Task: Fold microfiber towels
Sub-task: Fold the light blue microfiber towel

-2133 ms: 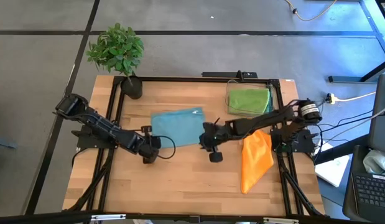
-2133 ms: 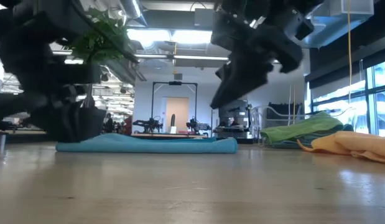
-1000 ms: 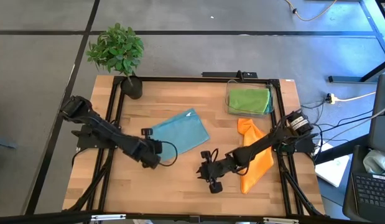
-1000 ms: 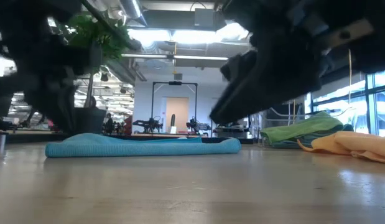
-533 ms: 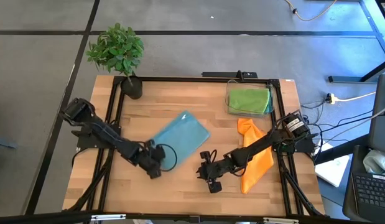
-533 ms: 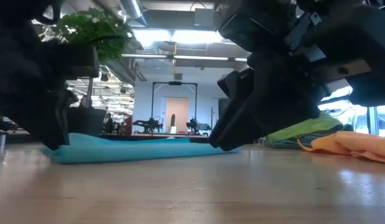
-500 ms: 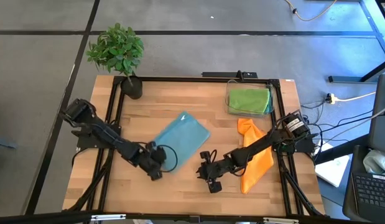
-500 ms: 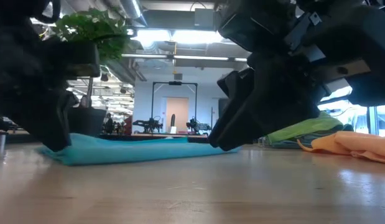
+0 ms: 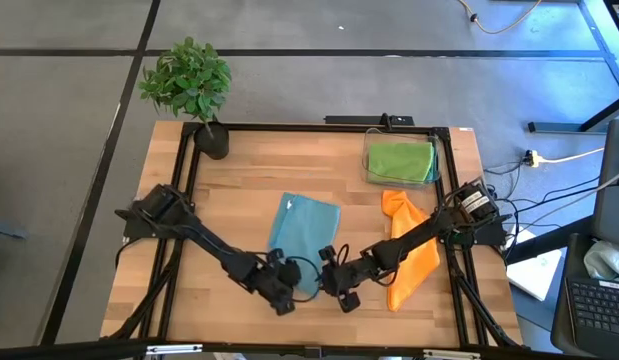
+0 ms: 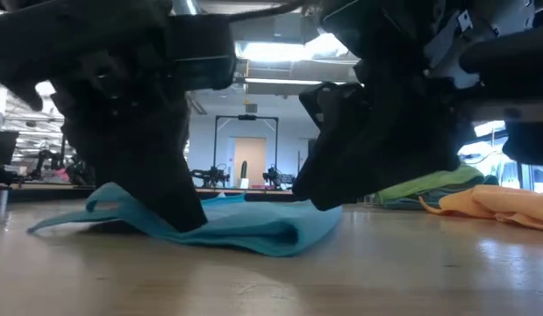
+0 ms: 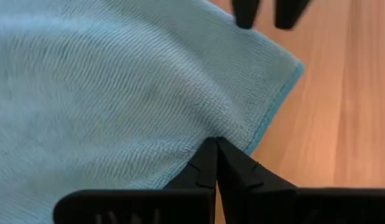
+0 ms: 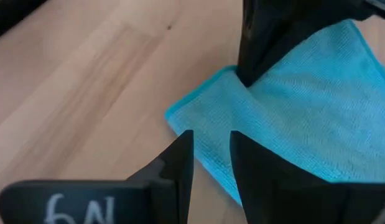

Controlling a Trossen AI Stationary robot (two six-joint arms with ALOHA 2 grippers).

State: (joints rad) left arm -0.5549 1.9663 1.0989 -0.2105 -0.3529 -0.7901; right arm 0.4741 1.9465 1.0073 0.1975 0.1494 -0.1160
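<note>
The light blue towel (image 9: 307,238) lies on the bench (image 9: 239,170) a little near of centre, its near edge reaching toward both arms. The left tool (image 9: 281,292) sits on the towel's near edge, close to the near right corner, with its fingers (image 11: 212,163) pressed together on the hem, so it is clamped on the light blue towel. The right tool (image 9: 337,283) is just beside the near right corner; its fingers (image 12: 180,155) stand a narrow gap apart and, in its wrist view, nothing lies between them, the cloth's corner being just past the tips. The orange towel (image 9: 411,250) is crumpled at the right of the bench, and the lime green towel (image 9: 399,160) rests in the clear bin (image 9: 369,170) at the far right.

The step in hand looks like taking the near edge for a fold. To do it well, the right tool should probably slide over its corner and pinch only the hem, matching the left tool's depth of bite. Both tools should then rise together and travel level, so the fold lands square and the cloth does not drag or bunch
</note>
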